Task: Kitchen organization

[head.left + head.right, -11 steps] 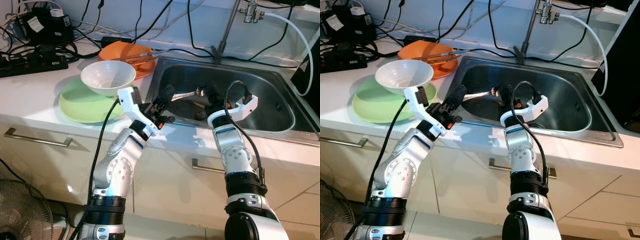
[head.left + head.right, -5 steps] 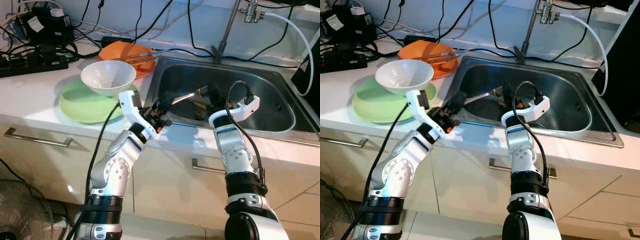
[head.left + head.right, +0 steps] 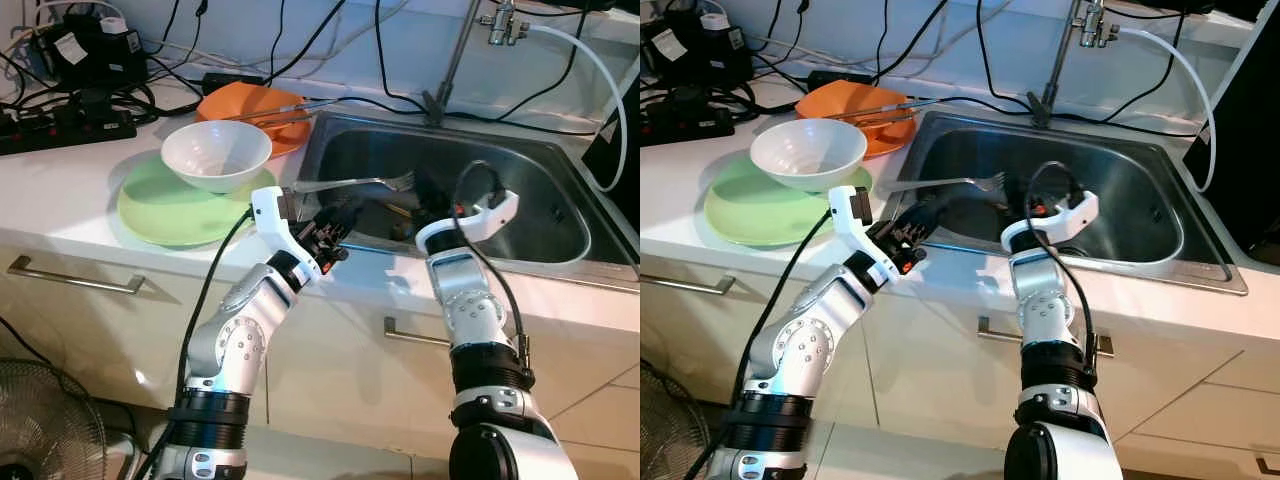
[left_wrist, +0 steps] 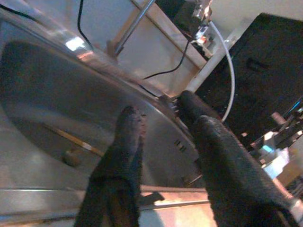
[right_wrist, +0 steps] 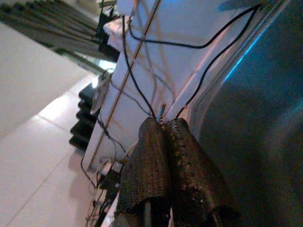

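My right gripper reaches into the steel sink and is shut on the tine end of a metal fork. The fork lies level over the sink's left half, handle pointing left toward the counter. In the right wrist view the fingers are pressed together with a thin metal edge between their tips. My left gripper hovers open over the sink's front left rim, just below the fork's handle and apart from it. In the left wrist view its two fingers stand wide apart with nothing between them.
A white bowl sits on a green plate left of the sink. Behind them is an orange dish with chopsticks across it. More utensils lie on the sink bottom. A faucet and cables stand at the back.
The left gripper drew back from the fork's handle toward the sink's front rim. The fork in the right gripper swung up until level, its handle reaching farther left.
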Available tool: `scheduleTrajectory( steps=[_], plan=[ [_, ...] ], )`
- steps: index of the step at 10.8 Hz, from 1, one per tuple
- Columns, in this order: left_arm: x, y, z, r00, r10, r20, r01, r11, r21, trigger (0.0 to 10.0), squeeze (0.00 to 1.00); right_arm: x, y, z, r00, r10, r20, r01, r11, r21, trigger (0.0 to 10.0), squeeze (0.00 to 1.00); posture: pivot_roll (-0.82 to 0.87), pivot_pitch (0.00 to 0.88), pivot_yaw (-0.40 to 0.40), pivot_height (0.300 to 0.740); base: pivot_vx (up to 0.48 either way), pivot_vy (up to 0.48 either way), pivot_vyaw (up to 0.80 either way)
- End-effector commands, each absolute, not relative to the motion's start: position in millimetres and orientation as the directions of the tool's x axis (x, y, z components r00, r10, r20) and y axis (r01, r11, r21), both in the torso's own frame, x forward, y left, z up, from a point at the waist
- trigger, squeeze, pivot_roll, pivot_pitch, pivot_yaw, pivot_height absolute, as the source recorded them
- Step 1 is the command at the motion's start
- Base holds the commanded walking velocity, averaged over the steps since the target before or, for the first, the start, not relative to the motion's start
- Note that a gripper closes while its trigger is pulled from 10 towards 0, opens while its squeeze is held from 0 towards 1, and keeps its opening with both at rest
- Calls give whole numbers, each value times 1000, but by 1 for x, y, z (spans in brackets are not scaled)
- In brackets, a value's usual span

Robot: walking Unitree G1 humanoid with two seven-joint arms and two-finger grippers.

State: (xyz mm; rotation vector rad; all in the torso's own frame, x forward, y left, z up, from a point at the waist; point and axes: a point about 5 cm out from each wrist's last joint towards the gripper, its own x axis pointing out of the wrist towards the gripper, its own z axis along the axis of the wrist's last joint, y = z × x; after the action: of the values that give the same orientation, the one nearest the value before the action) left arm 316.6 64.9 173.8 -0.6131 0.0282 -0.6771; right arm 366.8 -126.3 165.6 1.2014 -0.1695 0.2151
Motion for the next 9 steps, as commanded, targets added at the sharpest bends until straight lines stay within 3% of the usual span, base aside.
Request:
scheduleTrajectory(
  steps=[1,6,7,9],
  plan=[
    [315,59,172,775,-615,149,592,622,-513,10000,0,372,-118,188,951,47,306,-305,300,904,0,0,236,14,-62,740,0,0,0],
    [315,55,169,770,-629,110,617,690,-378,10000,0,381,-172,189,954,-200,222,-110,458,882,0,0,235,14,-62,740,0,0,0],
    [315,55,166,777,-624,83,617,728,-299,10000,0,380,-187,193,935,-277,222,-6,612,791,10000,0,235,14,-62,740,0,0,0],
    [317,60,159,797,-604,12,597,783,-176,10000,0,381,-186,198,924,-275,266,73,809,583,10000,0,233,11,-60,740,0,0,0]
  ],
)
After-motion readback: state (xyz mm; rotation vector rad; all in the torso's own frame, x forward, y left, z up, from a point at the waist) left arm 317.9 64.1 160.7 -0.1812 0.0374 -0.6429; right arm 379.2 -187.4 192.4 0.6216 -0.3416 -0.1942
